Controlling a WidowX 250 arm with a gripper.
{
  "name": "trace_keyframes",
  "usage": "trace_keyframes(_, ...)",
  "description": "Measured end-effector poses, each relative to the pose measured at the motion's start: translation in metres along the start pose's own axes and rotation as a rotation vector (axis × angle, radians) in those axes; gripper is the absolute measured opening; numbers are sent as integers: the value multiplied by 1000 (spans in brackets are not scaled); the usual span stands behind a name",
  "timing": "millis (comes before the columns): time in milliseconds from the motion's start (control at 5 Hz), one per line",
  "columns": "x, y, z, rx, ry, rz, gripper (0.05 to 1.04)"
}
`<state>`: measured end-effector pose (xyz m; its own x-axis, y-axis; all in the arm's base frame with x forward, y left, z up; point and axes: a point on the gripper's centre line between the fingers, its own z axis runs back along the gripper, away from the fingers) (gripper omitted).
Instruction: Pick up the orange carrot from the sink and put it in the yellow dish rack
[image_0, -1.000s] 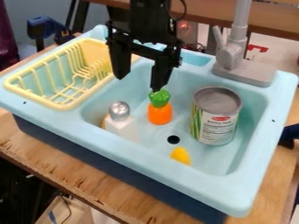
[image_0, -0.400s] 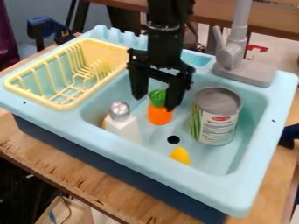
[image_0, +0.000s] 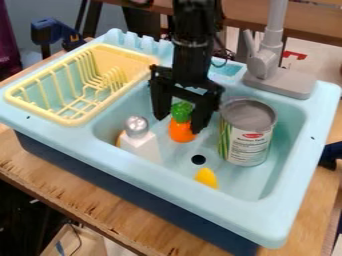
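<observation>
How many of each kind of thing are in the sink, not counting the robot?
Carrot: 1
Can: 1
White bottle with silver top: 1
Yellow thing: 1
Total: 4, plus a yellowish bit behind the bottle, too hidden to count.

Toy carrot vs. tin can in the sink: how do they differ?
Size: the can is clearly bigger; the toy carrot is small.
Look: the can has a grey top and printed label; the carrot is orange with a green top.
Gripper: its open fingers hang around the carrot; the can is outside them.
Shared: both are in the sink basin.
</observation>
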<state>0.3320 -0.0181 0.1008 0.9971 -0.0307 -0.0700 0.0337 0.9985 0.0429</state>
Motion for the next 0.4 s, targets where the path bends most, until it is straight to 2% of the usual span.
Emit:
trace_keyframes(200, 4, -1, 1, -11, -13, -2, 683)
trace_keyframes(400, 2, -4, 2, -28, -5, -9, 647)
